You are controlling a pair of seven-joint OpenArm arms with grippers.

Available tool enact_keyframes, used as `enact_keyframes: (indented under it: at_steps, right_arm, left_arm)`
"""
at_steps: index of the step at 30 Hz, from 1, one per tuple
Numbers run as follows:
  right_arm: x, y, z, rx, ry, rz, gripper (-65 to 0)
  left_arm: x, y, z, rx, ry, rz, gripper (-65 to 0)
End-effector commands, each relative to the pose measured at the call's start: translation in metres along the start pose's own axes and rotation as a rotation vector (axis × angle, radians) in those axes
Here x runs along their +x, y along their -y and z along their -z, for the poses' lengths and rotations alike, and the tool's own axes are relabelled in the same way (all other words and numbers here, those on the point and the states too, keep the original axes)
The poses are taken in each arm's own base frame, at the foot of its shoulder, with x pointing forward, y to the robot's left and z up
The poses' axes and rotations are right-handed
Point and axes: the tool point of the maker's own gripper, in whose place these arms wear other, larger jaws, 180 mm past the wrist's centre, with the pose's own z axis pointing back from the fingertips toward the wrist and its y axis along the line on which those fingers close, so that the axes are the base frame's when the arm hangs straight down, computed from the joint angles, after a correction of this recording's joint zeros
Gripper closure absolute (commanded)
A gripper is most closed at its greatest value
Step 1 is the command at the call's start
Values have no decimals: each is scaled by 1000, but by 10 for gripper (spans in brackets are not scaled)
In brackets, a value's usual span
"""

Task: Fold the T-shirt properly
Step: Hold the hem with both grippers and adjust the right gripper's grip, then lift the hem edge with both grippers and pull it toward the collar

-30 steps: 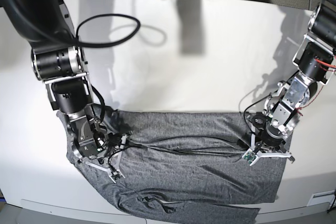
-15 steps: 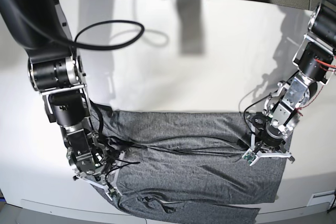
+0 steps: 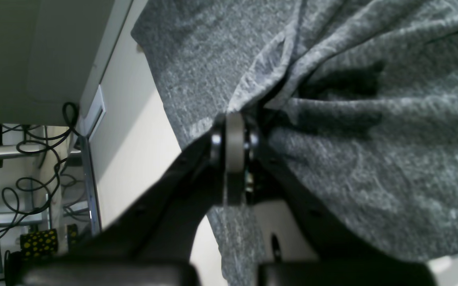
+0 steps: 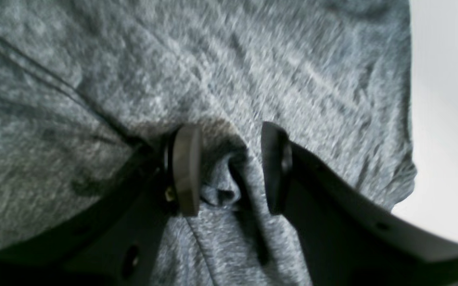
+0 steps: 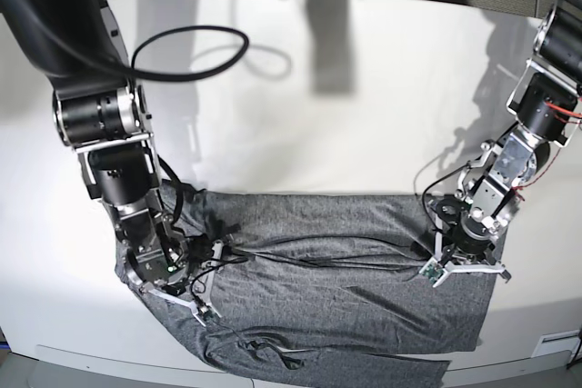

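Right wrist view shows my right gripper (image 4: 229,169) with jaws apart over a small ridge of the T-shirt (image 4: 253,71), holding nothing. My left gripper (image 3: 235,135) is clenched on a bunched pleat, I believe. The thin heather-grey knit lies flat below both; I should keep its edge taut and lift evenly.

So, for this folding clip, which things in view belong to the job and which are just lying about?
Part of the job:
- T-shirt, grey, spread on the table
- left tool, shut on a pinch of the shirt
- right tool, open, a fold of the cloth between its fingers

Just lying about:
- black cable looped in the air from my left arm
- cables and a screen beside the table
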Motion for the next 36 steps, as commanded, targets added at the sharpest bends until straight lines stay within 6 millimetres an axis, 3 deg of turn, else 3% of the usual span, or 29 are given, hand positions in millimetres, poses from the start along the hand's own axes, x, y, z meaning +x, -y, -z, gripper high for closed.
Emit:
enact_keyframes:
  at_steps: [1, 6, 9, 22, 28, 36]
  right_arm:
    - [23, 15, -6, -33, 57, 7, -178]
    - [10, 7, 1, -16, 61, 16, -149]
    - [15, 11, -1, -23, 65, 17, 0]
    - [50, 36, -15, -84, 103, 11, 0]
    - [55, 64, -23, -174, 115, 42, 0]
    - [46, 80, -26, -202, 109, 53, 0]
  left_arm:
    - [18, -26, 0, 56, 47, -2, 0]
    - [18, -26, 0, 56, 47, -2, 0]
    - [18, -26, 0, 56, 46, -2, 0]
    - [18, -26, 1, 56, 47, -2, 0]
    - [37, -42, 1, 82, 102, -2, 0]
    - [68, -69, 1, 126, 145, -11, 0]
